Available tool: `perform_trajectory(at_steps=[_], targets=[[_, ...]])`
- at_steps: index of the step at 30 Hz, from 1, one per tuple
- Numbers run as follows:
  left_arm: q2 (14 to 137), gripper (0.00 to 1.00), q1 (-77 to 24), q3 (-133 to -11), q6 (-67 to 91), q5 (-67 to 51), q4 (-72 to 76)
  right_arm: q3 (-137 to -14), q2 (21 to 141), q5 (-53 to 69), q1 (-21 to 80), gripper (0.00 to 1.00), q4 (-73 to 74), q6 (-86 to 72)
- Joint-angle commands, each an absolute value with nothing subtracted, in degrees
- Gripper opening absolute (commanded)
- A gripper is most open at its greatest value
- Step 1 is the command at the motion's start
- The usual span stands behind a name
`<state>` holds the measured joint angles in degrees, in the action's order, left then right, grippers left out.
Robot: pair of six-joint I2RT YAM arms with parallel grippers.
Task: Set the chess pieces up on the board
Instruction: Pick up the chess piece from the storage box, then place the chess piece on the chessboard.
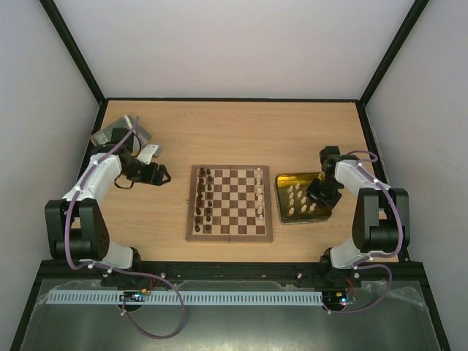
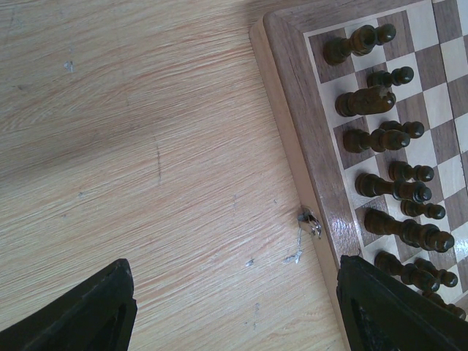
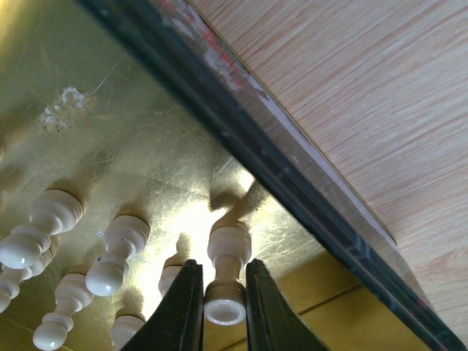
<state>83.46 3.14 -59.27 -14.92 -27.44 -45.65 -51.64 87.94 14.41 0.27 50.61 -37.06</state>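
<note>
While left hand (image 2: 234, 314) gapes wide, right hand (image 3: 224, 281) seemingly pinching cream piece (image 3: 229, 245)

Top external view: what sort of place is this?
Probably a lab robot test cell: white walls and a black frame enclose a wooden table, left arm and right arm bolted at its near edge, a chessboard and tray of cream chess pieces on it.

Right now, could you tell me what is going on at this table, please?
The right gripper is down in the yellow tray, closed on one cream piece among others there. The left gripper hovers open over the table beside the board, holding nothing. On the board, the dark pieces stand in two rows along one side; only some cream pieces stand opposite.
</note>
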Motion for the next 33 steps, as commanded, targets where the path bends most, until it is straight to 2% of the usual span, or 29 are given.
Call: perform_trajectory(at_steps=[1,11,17,22,28,33], targets=[[84.19,0.75,2.9,-58.62,-14.61,-28.25,-45.62,-51.06,88.55,13.47,0.0,0.08,50.8,-36.71],[84.37,0.75,2.84,-58.59,-14.72,-28.48,-45.59,-52.73,86.27,8.76,0.08,0.07,53.93,-35.39],[84.79,0.75,2.85,-58.44,-14.79,-29.12,-45.44,-55.49,80.32,4.76,3.55,0.07,56.27,-38.47],[85.06,0.75,2.81,-58.48,-14.85,-29.5,-45.52,-57.47,77.94,7.2,5.93,0.07,59.38,-38.82],[84.74,0.75,2.81,-58.51,-14.69,-29.49,-45.53,-61.83,74.62,8.44,15.71,0.07,66.87,-39.22],[84.89,0.75,2.73,-58.42,-14.42,-29.29,-45.22,-65.15,73.6,15.06,23.77,0.07,72.11,-38.81]])
